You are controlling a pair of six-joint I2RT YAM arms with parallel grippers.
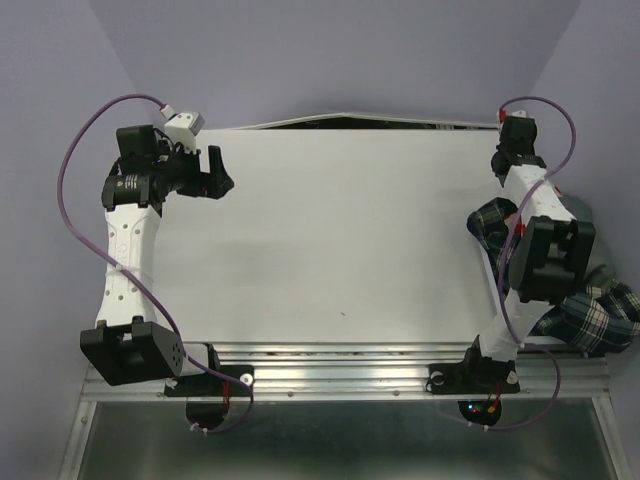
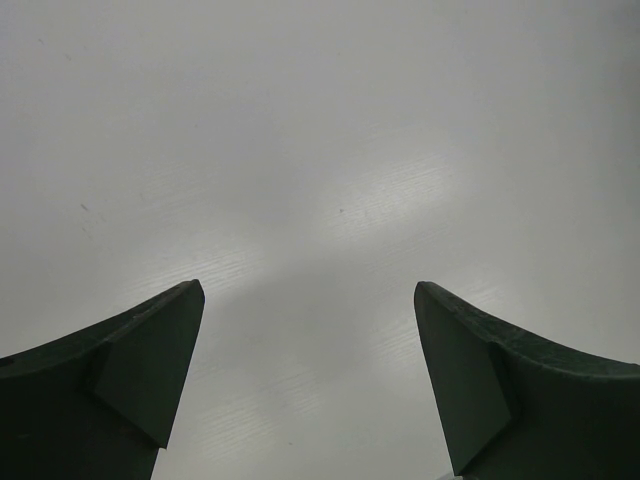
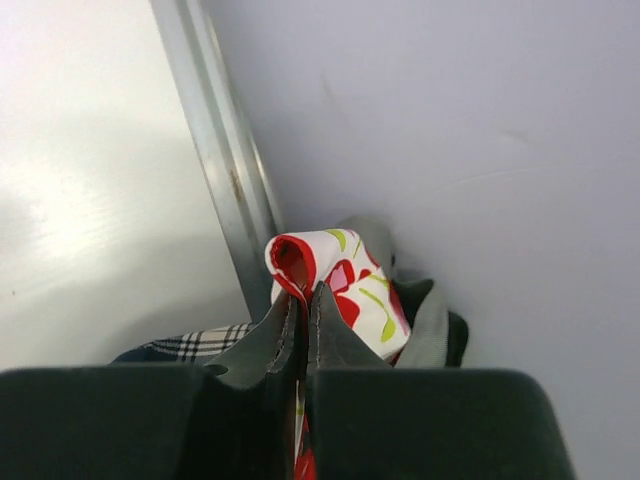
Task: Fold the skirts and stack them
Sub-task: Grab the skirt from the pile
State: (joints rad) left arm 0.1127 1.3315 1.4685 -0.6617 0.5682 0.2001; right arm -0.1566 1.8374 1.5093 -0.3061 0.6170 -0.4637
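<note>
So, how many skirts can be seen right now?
3, heaped right of the table: the red-print skirt pinched in the right gripper, the grey skirt behind it, the plaid skirt alongside. More could lie hidden.

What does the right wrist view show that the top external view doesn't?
Right wrist only: the right gripper shut on the red-print white skirt. Top external only: the left gripper, open above the table at its far left. Both: the plaid skirt bunched at the table's right edge, and the white tabletop.
</note>
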